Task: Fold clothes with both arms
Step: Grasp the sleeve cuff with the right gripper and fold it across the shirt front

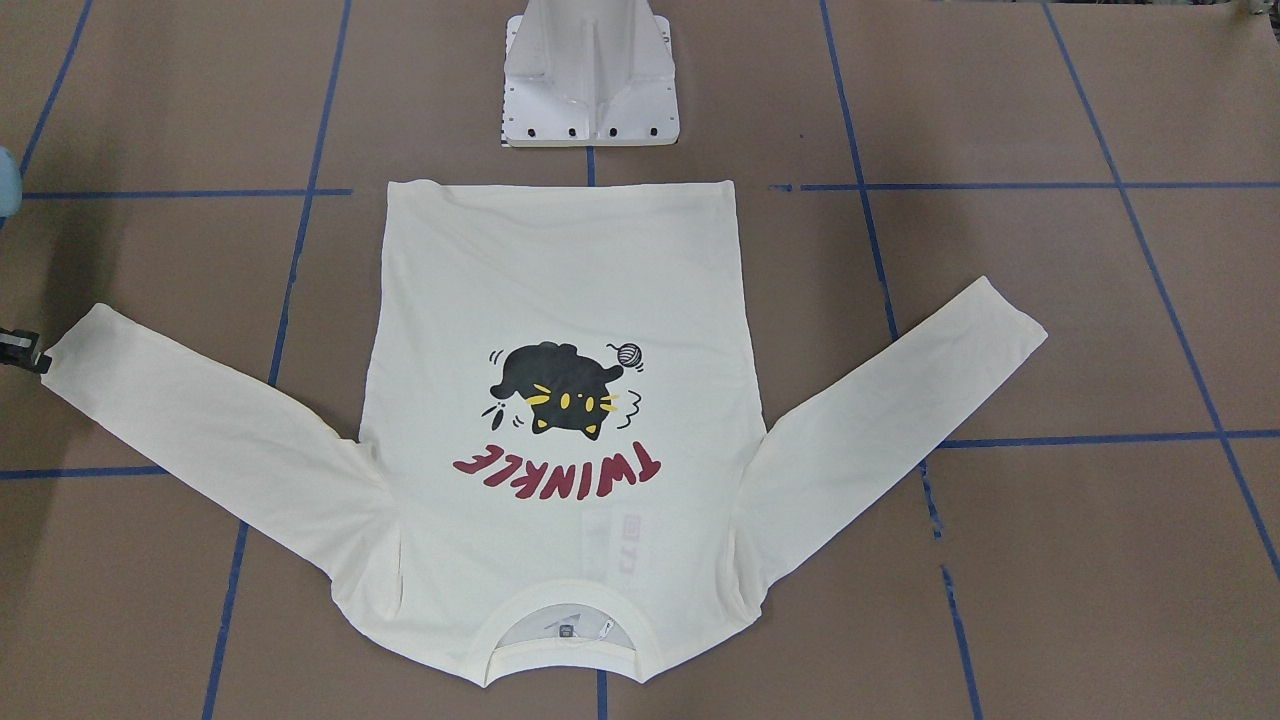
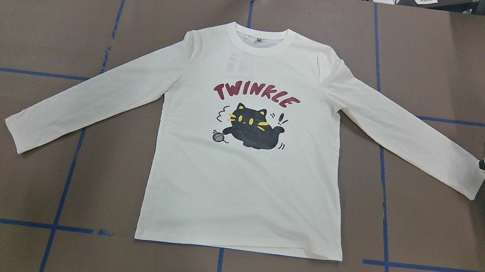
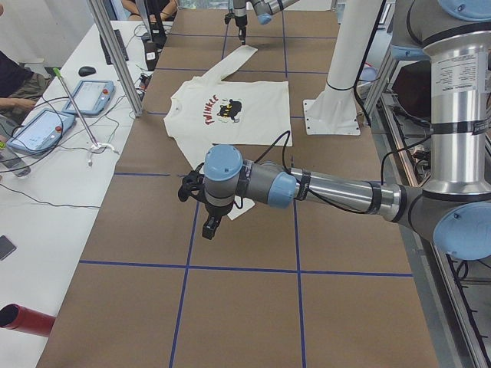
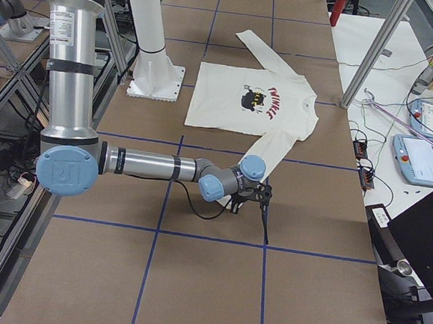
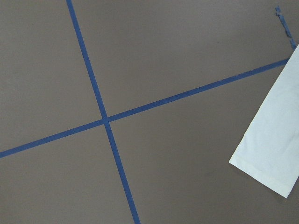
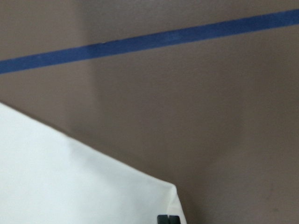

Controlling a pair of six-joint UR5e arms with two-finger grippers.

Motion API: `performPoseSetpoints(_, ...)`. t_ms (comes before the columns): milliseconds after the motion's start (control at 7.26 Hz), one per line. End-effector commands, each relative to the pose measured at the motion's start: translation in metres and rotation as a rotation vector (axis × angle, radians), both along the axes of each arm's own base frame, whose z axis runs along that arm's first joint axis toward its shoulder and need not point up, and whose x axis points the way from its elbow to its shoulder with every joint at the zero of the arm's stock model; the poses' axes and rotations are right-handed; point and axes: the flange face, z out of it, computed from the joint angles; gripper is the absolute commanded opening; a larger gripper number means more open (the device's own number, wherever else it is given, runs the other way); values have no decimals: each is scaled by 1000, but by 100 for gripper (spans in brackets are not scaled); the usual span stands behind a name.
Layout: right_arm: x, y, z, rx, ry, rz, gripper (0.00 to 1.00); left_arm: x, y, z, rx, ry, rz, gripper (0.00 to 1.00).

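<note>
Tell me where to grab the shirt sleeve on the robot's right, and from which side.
Pinch the cuff of the sleeve, coming from the outer end beside the right gripper. The shirt lies flat, face up, sleeves spread, so that free edge is the nearest to lift.
</note>
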Motion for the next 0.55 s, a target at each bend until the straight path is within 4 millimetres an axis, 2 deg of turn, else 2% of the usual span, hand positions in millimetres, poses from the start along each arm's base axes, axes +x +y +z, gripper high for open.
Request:
performPoseSetpoints(0, -28, -2, -109, -50, -117, 83, 0, 1, 0, -3, 6, 0, 2, 100)
performPoseSetpoints(138, -80, -27, -201, -120, -186, 155, 0, 0, 0, -3, 6, 0, 0, 100)
performPoseSetpoints(275, -151, -41, -289, -185, -239, 184, 0, 0, 0, -4, 6, 0, 0, 100)
performPoseSetpoints(413, -209, -64, -388, -207, -257, 251, 0, 1, 0, -4, 4, 2, 1, 100)
